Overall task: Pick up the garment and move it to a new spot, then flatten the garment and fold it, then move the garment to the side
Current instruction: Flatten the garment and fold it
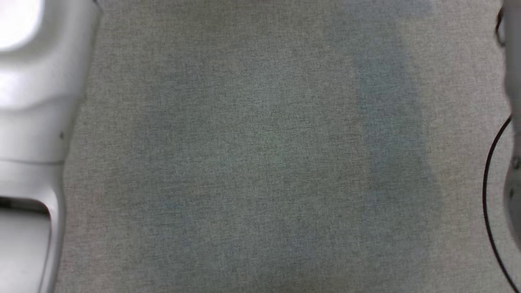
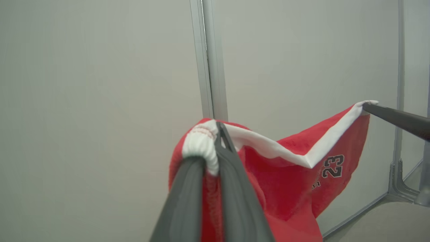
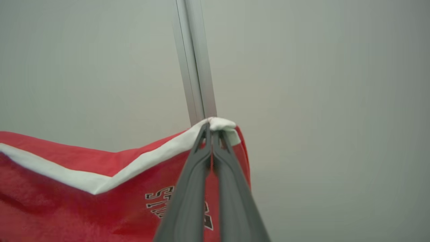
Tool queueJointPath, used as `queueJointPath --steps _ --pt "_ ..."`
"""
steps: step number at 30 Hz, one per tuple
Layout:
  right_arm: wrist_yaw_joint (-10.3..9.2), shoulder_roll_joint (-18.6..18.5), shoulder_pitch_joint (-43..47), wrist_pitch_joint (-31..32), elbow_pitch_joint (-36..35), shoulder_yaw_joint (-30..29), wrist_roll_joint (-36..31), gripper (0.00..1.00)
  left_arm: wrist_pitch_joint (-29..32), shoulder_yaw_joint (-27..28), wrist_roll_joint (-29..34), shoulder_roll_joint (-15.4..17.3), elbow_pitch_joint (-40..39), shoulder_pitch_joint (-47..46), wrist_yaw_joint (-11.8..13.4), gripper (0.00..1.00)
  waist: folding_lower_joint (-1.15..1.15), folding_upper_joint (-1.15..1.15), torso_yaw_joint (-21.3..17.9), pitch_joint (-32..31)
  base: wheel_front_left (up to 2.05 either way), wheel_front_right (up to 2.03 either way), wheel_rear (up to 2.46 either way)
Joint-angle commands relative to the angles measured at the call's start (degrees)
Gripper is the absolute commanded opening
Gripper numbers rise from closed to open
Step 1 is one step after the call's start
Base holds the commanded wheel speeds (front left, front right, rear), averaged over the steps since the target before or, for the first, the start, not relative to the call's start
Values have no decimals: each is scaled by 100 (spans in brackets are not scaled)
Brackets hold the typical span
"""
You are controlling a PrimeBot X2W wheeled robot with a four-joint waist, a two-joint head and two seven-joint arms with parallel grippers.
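Note:
The garment (image 2: pixel 285 181) is a red pair of shorts with white trim and a black "23" print. It hangs in the air, stretched between my two grippers. My left gripper (image 2: pixel 215 134) is shut on a bunched white-trimmed corner. In the left wrist view the right arm's dark fingers (image 2: pixel 396 117) pinch the far white corner. My right gripper (image 3: pixel 212 127) is shut on the white edge of the garment (image 3: pixel 67 201), whose red cloth with black lettering spreads to the left. In the head view my pale left forearm (image 1: pixel 32 122) and right forearm (image 1: pixel 513 122) stand at the edges.
A grey fabric table top (image 1: pixel 260 162) lies below in the head view. Pale wall panels with an aluminium post (image 2: pixel 210 67) stand behind the garment. A metal frame foot (image 2: pixel 399 181) sits at the table's far corner. A black cable (image 1: pixel 488 195) runs along the right arm.

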Motion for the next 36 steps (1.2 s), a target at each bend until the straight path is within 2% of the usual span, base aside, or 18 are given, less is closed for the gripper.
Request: queueJointPath --steps 1,7,15,20,25,36 --pt "1 6 389 -17 -94 102 25 0 -30 -69 -48 35 -7 344 -3 0 -1 0 10 -29 0 0 0" --pt "1 68 1928 -18 -708 375 145 0 -34 112 -78 119 -684 1915 9 0 -1 0 4 -332 0 0 0" --pt "1 -87 4135 -19 -1514 628 359 0 -34 273 134 101 -1566 4362 134 0 -1 0 59 -1001 0 0 0" --pt "1 -171 5318 -19 -1961 629 540 0 -36 229 244 62 -1963 5534 126 0 -1 0 123 -1400 0 0 0" --pt "1 -162 6335 -19 -2358 610 556 0 -36 178 325 96 -2233 6441 107 0 -1 0 184 -1767 0 0 0" --pt "1 91 8249 18 -3067 61 672 0 -36 155 374 62 -2622 7911 222 0 -1 0 381 -2408 0 0 0"
